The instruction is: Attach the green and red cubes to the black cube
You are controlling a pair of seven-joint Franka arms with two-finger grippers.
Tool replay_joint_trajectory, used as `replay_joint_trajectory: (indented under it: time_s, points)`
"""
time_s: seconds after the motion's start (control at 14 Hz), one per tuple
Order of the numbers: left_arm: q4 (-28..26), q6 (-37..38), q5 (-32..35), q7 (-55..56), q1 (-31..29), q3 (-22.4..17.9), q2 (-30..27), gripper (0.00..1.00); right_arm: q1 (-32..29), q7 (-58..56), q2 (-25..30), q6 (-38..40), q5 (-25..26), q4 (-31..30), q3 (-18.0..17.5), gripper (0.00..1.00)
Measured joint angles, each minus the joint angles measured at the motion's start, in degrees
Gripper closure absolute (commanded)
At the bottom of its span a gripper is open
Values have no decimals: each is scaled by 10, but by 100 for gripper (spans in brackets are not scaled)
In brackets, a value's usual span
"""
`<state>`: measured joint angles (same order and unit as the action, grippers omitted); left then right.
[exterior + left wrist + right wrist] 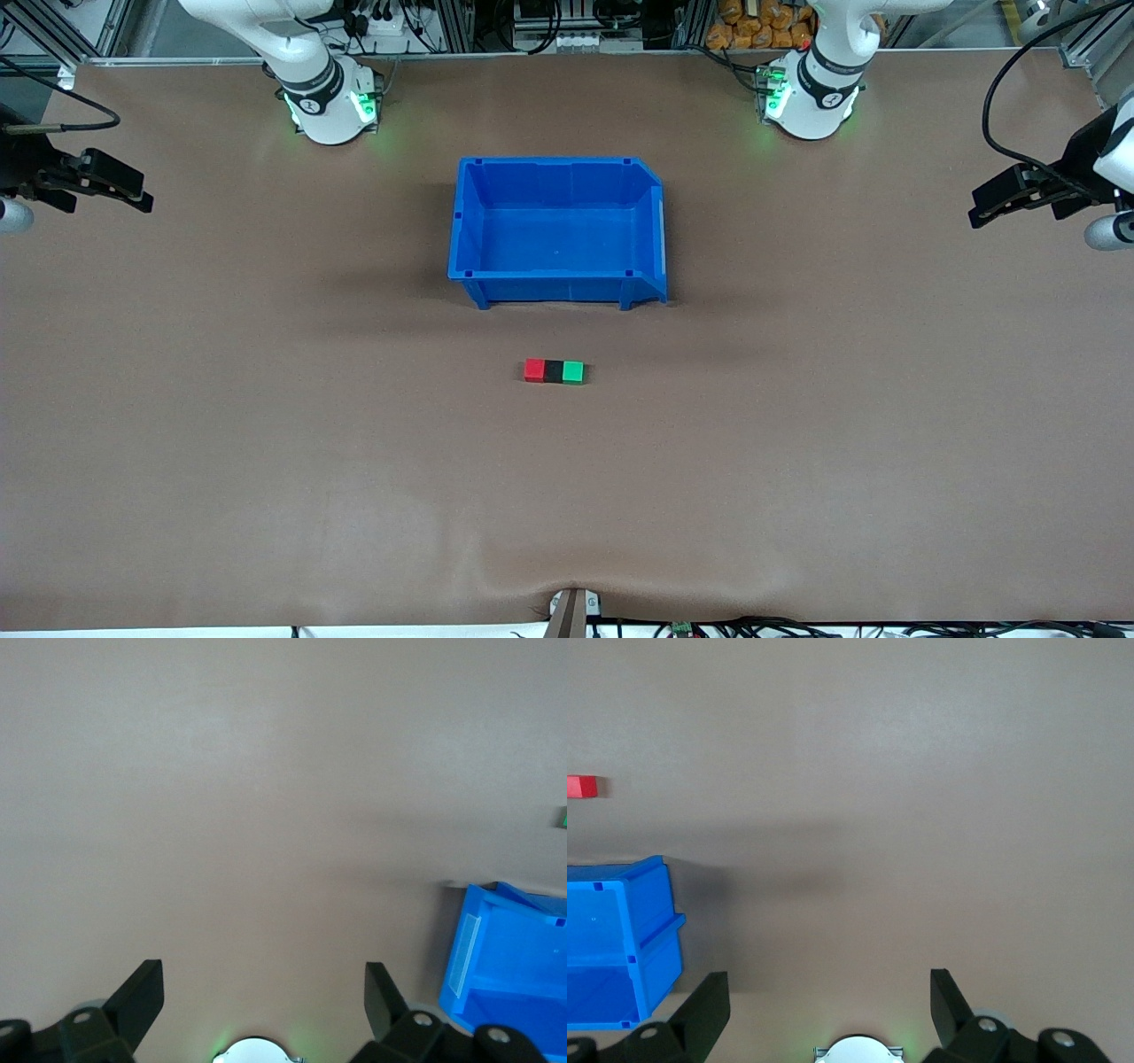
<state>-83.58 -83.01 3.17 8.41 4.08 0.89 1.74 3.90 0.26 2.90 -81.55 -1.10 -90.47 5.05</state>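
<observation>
Black cube: a small matte black cube (554, 371) sits on the table, nearer the front camera than the bin, roughly midway between the two arms' ends. It shows in neither wrist view.
Red cube: a small red plastic cube (534, 369) touches the black cube on the side toward the right arm's end. In the right wrist view it is cut off at the frame edge (581, 787), with only part showing.
Green cube: a small green plastic cube (573, 371) touches the black cube on the side toward the left arm's end. In the left wrist view only a green sliver shows at the frame edge (563, 818), too little to make out its shape.
Row: the three cubes lie flush in one straight line, black in the middle.
Blue bin: an open-topped blue plastic storage bin (469, 221) stands farther from the front camera than the cubes, apart from them. Each wrist view shows only one end of it (496, 939) (647, 930).
Table: a brown matte sheet (266, 425) covers it; a faint ripple runs along its nearest edge.
Left gripper: the left gripper (997, 202) hangs over the left arm's end of the table, fingers spread wide with nothing between them (264, 997); its arm waits, partly cut off by the frame.
Right gripper: the right gripper (120, 188) hangs over the right arm's end, likewise spread wide and empty (829, 1001); its arm waits too, partly cut off.
</observation>
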Motion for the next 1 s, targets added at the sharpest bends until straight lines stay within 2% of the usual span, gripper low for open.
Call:
replay_joint_trajectory:
  time_s: [0.57, 1.0]
  points:
    - [-50, -9, 0, -14, -3, 0, -29, 0, 0, 0, 0, 0, 0, 0, 0, 0]
    - [-57, -10, 0, -48, -7, 0, -34, 0, 0, 0, 0, 0, 0, 0, 0, 0]
